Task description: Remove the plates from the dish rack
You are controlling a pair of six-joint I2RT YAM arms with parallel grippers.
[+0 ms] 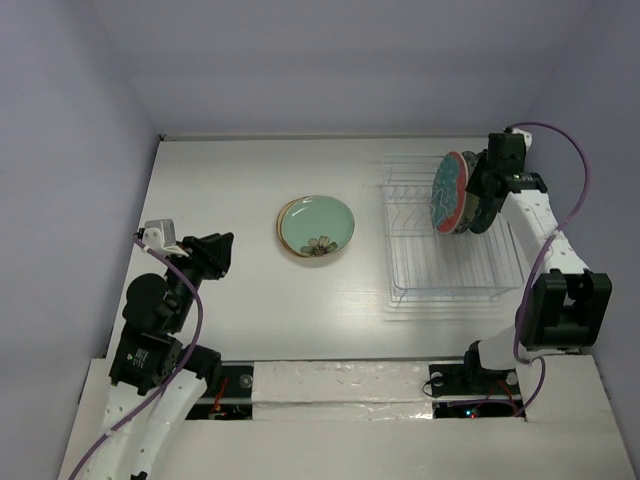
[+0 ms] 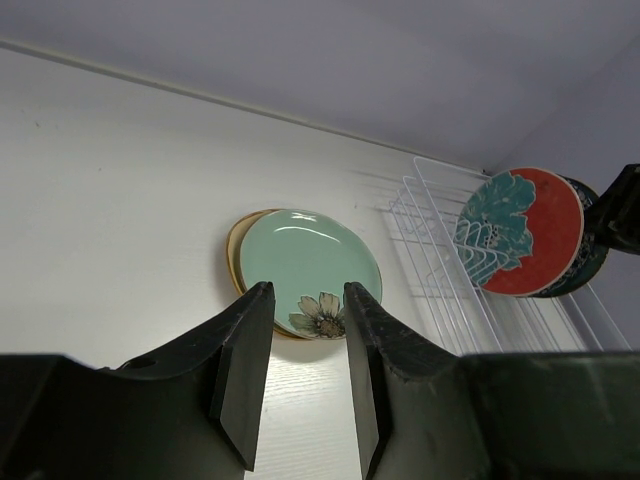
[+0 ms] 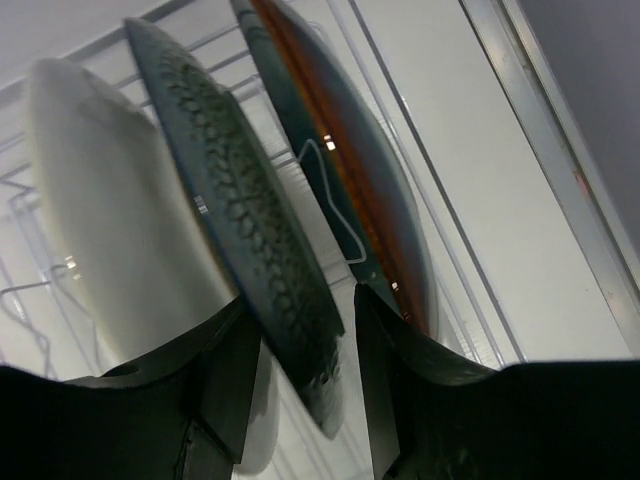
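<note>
Several plates stand upright at the far end of the dish rack (image 1: 450,250), among them a red one with a teal flower (image 1: 449,193), a dark teal one (image 3: 240,220) and a white one (image 3: 110,200). My right gripper (image 3: 300,300) is open and straddles the dark teal plate's rim. Its left finger lies against the plate, and a gap shows at its right finger. The red plate (image 3: 365,180) is outside the right finger. A mint green plate (image 1: 318,224) lies on a tan plate (image 2: 235,255) mid-table. My left gripper (image 2: 306,290) hovers open and empty near them.
The rack's near slots (image 1: 445,275) hold nothing. The rack sits close to the right wall, and the right arm (image 1: 545,240) runs along its right side. The left arm (image 1: 160,300) is at the near left of the white table (image 1: 220,180).
</note>
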